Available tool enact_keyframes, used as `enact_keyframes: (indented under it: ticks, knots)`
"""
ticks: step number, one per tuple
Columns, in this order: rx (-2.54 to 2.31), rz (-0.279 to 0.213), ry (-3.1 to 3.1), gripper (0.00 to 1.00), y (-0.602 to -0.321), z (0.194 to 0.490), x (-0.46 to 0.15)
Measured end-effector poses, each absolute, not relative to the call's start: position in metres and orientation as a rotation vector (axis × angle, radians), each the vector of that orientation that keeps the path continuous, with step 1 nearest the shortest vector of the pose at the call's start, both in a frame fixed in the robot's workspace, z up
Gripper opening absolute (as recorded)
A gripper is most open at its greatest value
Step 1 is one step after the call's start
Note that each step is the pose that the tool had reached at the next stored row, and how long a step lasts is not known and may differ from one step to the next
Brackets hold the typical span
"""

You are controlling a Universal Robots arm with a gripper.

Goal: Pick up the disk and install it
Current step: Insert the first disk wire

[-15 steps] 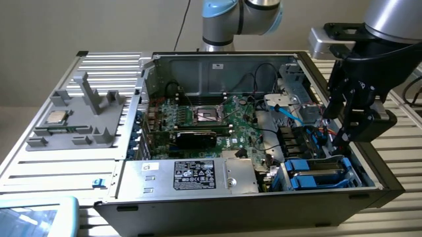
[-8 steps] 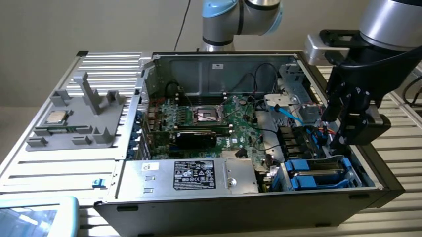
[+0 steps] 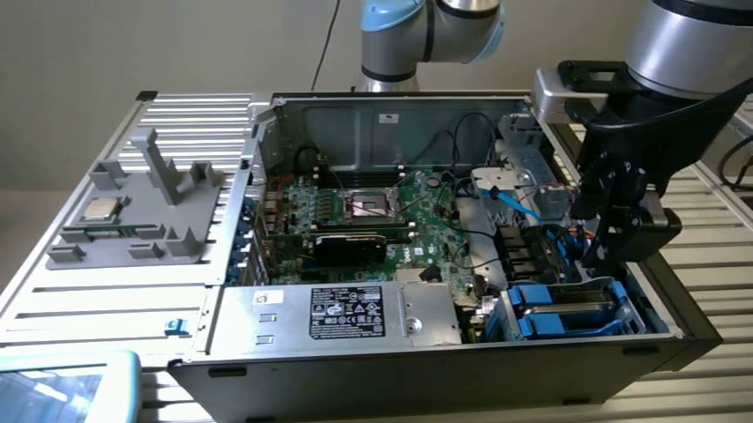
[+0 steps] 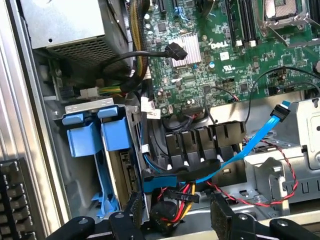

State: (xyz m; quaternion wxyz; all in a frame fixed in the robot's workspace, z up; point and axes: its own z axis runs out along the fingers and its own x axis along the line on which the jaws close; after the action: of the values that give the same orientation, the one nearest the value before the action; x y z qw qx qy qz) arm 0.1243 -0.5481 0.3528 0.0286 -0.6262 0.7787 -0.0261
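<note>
A beige wall was seen behind a slatted metal table point(image 3: 70, 300), on which an open computer case point(image 3: 412, 374) was laid on its side.

The disk point(image 3: 567, 308) point(image 4: 117, 135), framed by its blue carrier, was found seated in the drive bay at the case's near corner, toward the exterior view's lower right. Its blue end tabs were turned up toward the open side of the case. How many drives the bay held could not be told.

The gripper point(image 3: 602, 251) point(image 4: 177, 217) was held over the case interior just beyond the disk, close to it but apart from it. Its jaws were spread wide with nothing clamped. In the wrist view the disk was seen off to one side of the black finger pads point(image 4: 134, 210), outside the gap between them. In that gap a bundle of red, yellow and black wires point(image 4: 172, 197) was seen below the gripper.

A light blue data cable point(image 3: 518, 203) point(image 4: 250, 145) was run across the metal cage beside the gripper. The green motherboard point(image 3: 389, 216) point(image 4: 210, 65) was laid across the middle of the case, and the silver power-supply box point(image 3: 341, 313) point(image 4: 65, 25) was set beside the drive bay along the near wall. Outside the case, at the exterior view's left, a grey fixture point(image 3: 153, 211) was placed on the table, with a small square chip point(image 3: 100, 210) resting on it.
</note>
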Motion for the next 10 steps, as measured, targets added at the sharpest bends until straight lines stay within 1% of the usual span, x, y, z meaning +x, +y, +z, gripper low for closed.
enact_keyframes:
  ticks: [9,10]
  knots:
    - [-1.863,-0.075,2.449,0.65,-0.5476,0.345,0.1188]
    - [-1.856,-0.075,2.453,0.64,-0.5475,0.3445,0.1184]
